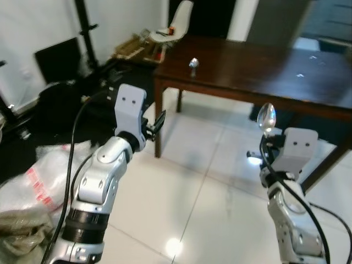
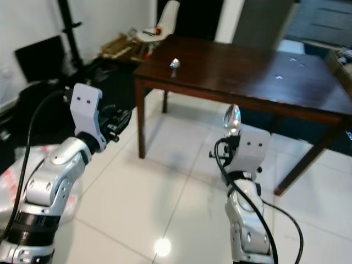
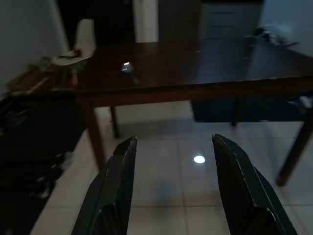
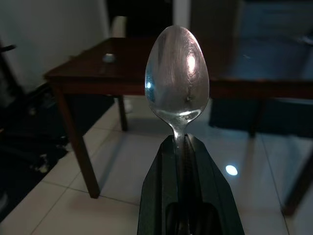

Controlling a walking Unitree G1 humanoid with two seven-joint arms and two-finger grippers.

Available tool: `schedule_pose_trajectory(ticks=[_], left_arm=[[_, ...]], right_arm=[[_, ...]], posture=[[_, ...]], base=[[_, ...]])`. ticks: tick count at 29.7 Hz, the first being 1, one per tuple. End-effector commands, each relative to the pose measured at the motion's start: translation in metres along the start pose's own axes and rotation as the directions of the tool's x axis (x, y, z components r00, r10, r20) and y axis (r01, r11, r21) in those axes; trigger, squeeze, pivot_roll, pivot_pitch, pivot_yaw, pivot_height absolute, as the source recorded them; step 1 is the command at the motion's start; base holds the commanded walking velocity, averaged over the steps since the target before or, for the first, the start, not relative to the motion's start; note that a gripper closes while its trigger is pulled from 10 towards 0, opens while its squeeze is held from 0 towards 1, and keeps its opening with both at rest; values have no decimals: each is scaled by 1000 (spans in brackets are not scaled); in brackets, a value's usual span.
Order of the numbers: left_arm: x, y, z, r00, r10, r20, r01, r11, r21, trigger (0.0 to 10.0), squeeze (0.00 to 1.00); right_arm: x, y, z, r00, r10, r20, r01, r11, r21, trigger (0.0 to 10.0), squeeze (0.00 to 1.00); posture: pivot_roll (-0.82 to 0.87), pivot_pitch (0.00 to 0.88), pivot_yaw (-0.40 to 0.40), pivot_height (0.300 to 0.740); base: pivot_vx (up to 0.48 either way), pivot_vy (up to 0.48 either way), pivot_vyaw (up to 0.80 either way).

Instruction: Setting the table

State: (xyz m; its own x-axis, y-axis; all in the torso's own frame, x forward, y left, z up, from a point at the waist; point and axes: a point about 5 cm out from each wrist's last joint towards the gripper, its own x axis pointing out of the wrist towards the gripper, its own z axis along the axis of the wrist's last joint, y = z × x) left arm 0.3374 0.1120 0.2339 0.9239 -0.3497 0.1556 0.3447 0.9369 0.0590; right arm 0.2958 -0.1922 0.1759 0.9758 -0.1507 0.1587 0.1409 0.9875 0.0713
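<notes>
Right gripper (image 4: 183,147) clenched the spoon (image 4: 177,78) by its thin handle; left gripper (image 3: 171,161) was released. Spoon could slip while walking to the surface (image 1: 264,71).

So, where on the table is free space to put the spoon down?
The table is bare to the right of the spoon lying on it, up to the far right edge. The right claw holds the other spoon. Clutter crowds the floor beyond the table's left end.

We find no text, label, brand or number that can be read anywhere. The white plastic bag (image 1: 41,181) on the floor, out to the side of the left gripper's open jaws, carries red printing, but it is too blurred for us to make out.
</notes>
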Motion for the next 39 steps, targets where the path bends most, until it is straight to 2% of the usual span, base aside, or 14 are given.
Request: schedule_pose_trajectory(ticks=[1, 4, 6, 18, 32, 37, 38, 39], left_arm=[[-1, 1, 0, 1000, 3, 13, -3, 1000, -7, 10000, 0], [-1, 3, 3, 999, 17, 46, -18, 999, 27, 10000, 0], [1, 1, 7, 994, 31, 100, -42, 993, 111, 10000, 0], [4, -5, 14, 989, 14, 146, -28, 995, 95, 10000, 0], [5, -7, 12, 988, 4, 153, -20, 995, 99, 10000, 0], [5, -7, 11, 988, 5, 152, -21, 995, 100, 10000, 0], [5, -4, 10, 989, 28, 148, -43, 994, 102, 10000, 0], [5, -4, 10, 989, 28, 148, -43, 994, 102, 10000, 0]], right_arm=[[0, -2, -3, 1000, -19, -25, 20, 999, 50, 10000, 0], [1, -4, -3, 999, -37, -30, 39, 994, 97, 10000, 0], [3, -5, 0, 999, -36, -16, 38, 994, 102, 10000, 0], [1, -3, 0, 999, -32, -17, 34, 994, 101, 10000, 0], [1, -5, -1, 999, -45, -23, 47, 994, 98, 10000, 0], [1, -5, -1, 999, -44, -21, 45, 995, 84, 10000, 0], [3, -2, 0, 1000, -3, -21, 4, 999, 39, 10000, 0], [3, -2, 0, 1000, -3, -21, 4, 999, 39, 10000, 0]], posture=[[-106, 0, 63, 740], [-105, 0, 63, 740], [-106, 0, 63, 740], [-110, 0, 66, 740], [-111, 0, 71, 740], [-111, 0, 71, 740], [-112, 0, 72, 740], [-112, 0, 72, 740]], base=[[0, 0, -800], [0, 0, -800], [441, 0, -597], [480, 0, 0], [480, 0, -800], [480, 0, 0], [480, 0, 0], [480, 0, 0]])
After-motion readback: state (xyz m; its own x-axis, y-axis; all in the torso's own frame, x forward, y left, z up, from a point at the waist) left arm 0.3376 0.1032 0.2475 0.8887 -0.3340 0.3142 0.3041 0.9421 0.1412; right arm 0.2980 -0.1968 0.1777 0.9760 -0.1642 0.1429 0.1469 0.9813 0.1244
